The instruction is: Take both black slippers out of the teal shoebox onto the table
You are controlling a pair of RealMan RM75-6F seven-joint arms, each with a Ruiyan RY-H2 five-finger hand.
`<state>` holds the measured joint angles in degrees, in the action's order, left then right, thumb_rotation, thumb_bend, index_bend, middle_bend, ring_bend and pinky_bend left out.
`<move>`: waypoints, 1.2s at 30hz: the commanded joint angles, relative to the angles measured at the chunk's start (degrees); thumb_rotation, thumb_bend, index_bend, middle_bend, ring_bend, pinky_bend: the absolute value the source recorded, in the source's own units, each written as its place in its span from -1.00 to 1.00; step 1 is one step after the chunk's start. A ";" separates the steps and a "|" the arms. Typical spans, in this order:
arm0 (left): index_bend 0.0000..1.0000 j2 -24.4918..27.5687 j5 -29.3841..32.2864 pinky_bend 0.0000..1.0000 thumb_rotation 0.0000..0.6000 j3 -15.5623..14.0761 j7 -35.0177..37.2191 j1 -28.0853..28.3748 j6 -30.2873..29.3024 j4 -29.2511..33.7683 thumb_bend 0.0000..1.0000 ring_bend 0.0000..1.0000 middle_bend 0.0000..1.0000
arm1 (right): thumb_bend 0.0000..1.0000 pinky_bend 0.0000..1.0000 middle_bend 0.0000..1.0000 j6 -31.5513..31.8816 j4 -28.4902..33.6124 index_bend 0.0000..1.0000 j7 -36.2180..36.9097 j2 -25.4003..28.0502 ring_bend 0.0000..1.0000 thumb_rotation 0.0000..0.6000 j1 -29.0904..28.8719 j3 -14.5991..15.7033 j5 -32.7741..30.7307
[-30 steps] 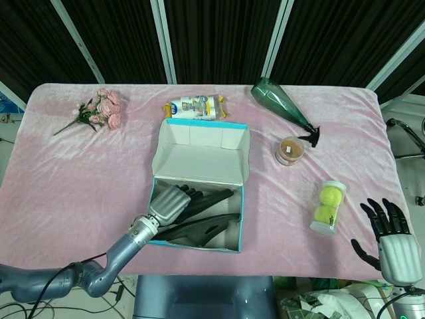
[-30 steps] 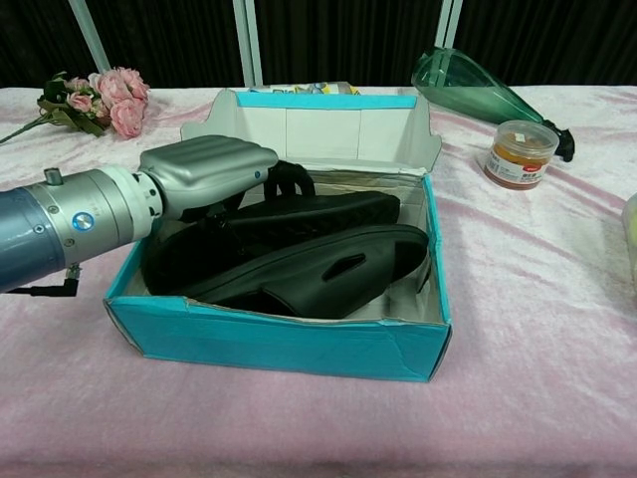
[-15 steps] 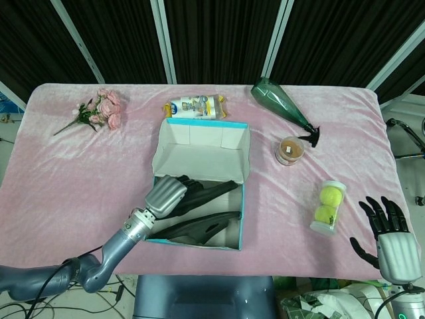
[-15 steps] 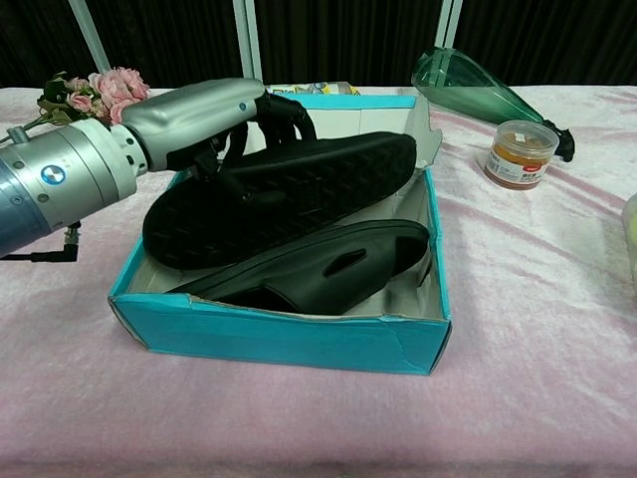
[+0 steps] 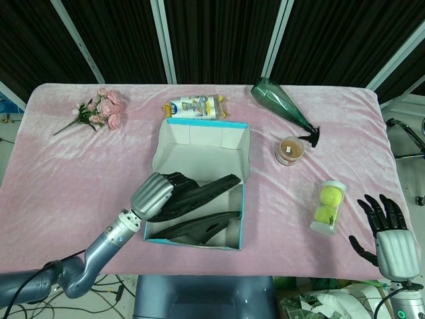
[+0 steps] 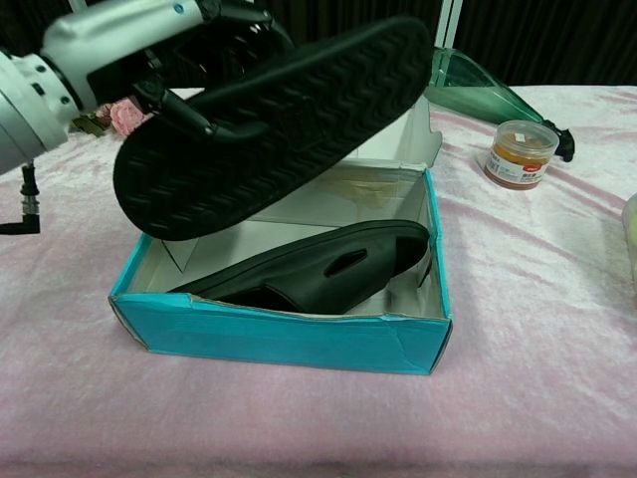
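The teal shoebox point(image 5: 242, 219) point(image 6: 299, 337) stands open at the table's front centre, its lid upright behind it. My left hand point(image 5: 155, 193) point(image 6: 139, 40) grips one black slipper point(image 5: 199, 193) point(image 6: 274, 115) and holds it in the air above the box, sole facing the chest camera. The second black slipper point(image 5: 196, 228) point(image 6: 323, 267) lies inside the box along its near side. My right hand point(image 5: 390, 232) hovers open at the front right edge, off the table, holding nothing.
A tube of tennis balls point(image 5: 327, 207) lies right of the box. Further back are a small clear-lidded jar point(image 5: 290, 149) point(image 6: 520, 152), a green bottle point(image 5: 282, 103) point(image 6: 478, 88), a snack packet point(image 5: 196, 107) and pink flowers point(image 5: 99, 111) point(image 6: 105, 110) at the back left.
My left hand has lifted the upper slipper from inside the box to well above it, moving up and slightly left. The other slipper and my right hand stay where they were.
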<state>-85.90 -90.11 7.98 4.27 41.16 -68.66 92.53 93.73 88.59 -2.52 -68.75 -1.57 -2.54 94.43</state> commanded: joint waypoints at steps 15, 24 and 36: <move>-0.32 9.16 20.07 0.19 1.00 1.98 -21.76 -9.21 -0.97 -8.49 -0.23 -0.16 -0.05 | -0.68 -0.82 -0.76 -1.93 -1.78 -0.63 2.16 -0.38 -0.97 1.00 -2.02 -0.92 -0.31; -0.36 0.60 29.18 0.15 1.00 5.30 -25.50 -3.05 9.53 -22.60 -0.27 -0.20 -0.13 | -0.68 -0.82 -0.76 -1.81 -1.31 -0.63 1.67 -0.01 -0.97 1.00 -2.09 -0.72 -0.07; -1.00 -2.85 31.93 -0.77 1.00 3.39 -31.67 0.38 15.65 -25.14 -1.00 -0.99 -0.98 | -0.68 -0.82 -0.77 -1.23 -1.72 -0.67 2.54 -0.38 -0.97 1.00 -2.50 -0.71 0.88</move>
<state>-89.00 -58.75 12.14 -26.18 41.18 -54.03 66.35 92.43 86.93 -0.05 -69.08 -4.02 -3.22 95.24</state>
